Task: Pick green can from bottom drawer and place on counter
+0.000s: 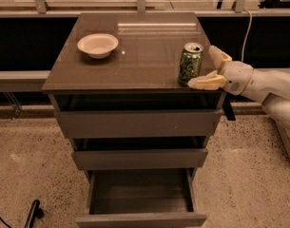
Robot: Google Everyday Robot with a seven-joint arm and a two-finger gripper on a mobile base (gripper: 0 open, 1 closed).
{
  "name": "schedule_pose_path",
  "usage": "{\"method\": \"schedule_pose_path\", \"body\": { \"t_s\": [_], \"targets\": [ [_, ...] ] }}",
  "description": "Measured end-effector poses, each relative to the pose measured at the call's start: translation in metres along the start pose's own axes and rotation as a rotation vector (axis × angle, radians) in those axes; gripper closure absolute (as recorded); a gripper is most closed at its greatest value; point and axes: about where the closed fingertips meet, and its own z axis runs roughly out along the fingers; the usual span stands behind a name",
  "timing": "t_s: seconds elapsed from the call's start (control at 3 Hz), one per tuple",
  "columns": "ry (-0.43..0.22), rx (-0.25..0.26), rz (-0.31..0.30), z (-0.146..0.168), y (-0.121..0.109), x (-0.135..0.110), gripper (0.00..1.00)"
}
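The green can (190, 63) stands upright on the counter (135, 56), near its front right corner. My gripper (207, 70) is just to the right of the can, at counter height, and open. Its near finger (205, 82) lies by the can's base and its far finger (218, 57) stands apart behind the can's right side. The bottom drawer (140, 194) is pulled out below, and its dark interior shows nothing inside.
A white bowl (97, 45) sits at the counter's back left. The two wider drawers (137, 123) above the bottom one are slightly ajar. My arm (265, 87) reaches in from the right. A rail and window ledge run behind the cabinet.
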Motion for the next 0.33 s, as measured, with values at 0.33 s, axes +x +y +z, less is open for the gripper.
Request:
{"method": "schedule_pose_path", "body": {
  "t_s": [0.33],
  "targets": [
    [0.000,0.000,0.000,0.0000,0.0000,0.0000,0.00]
  ]
}}
